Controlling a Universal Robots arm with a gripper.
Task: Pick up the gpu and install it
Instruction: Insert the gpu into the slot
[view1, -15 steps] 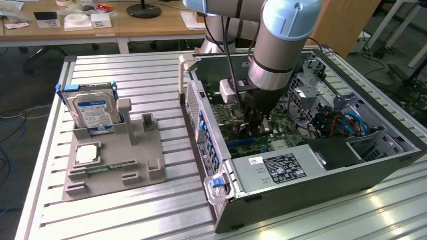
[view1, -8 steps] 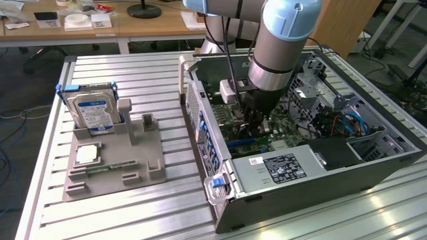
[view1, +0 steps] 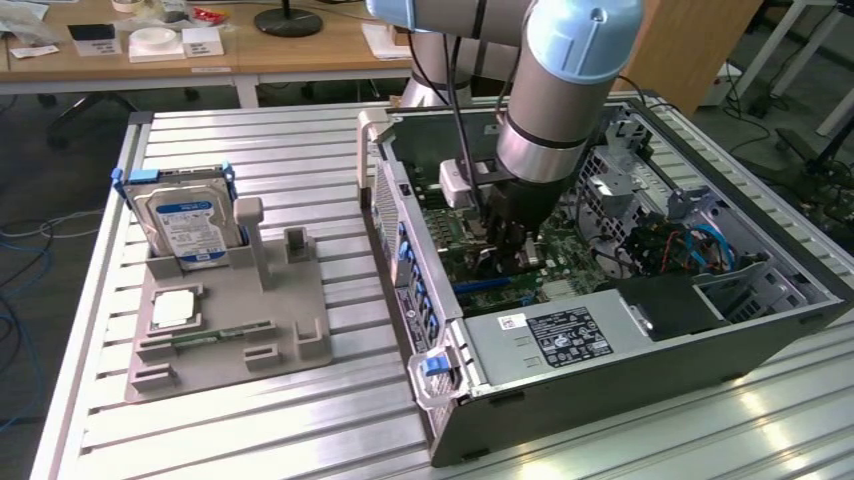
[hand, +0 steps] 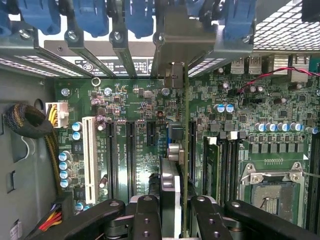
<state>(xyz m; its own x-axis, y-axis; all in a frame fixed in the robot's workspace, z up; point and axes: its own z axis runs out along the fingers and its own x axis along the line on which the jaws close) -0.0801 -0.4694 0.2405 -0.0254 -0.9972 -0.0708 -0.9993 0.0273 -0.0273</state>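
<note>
My gripper (hand: 177, 222) is shut on the gpu (hand: 172, 185), its black fingers (hand: 145, 220) pressing on both faces of the card. The card shows edge-on, with a thin brownish board edge and a metal bracket (hand: 175, 45) at its far end. It stands upright over the green motherboard (hand: 135, 150), in line with the long expansion slots, and the bracket reaches the rear slot openings of the case. I cannot tell whether its edge sits in a slot. In the exterior view my gripper (view1: 514, 250) reaches down into the open computer case (view1: 601, 340).
Blue slot latches (hand: 90, 15) line the rear wall of the case. The cpu socket (hand: 272, 185) lies beside the memory slots. At the exterior view's left, a grey fixture (view1: 287, 320) on the slatted table holds a hard drive (view1: 187, 220) with a white-and-blue label. Cable bundles (view1: 681, 250) bunch at the case's right end.
</note>
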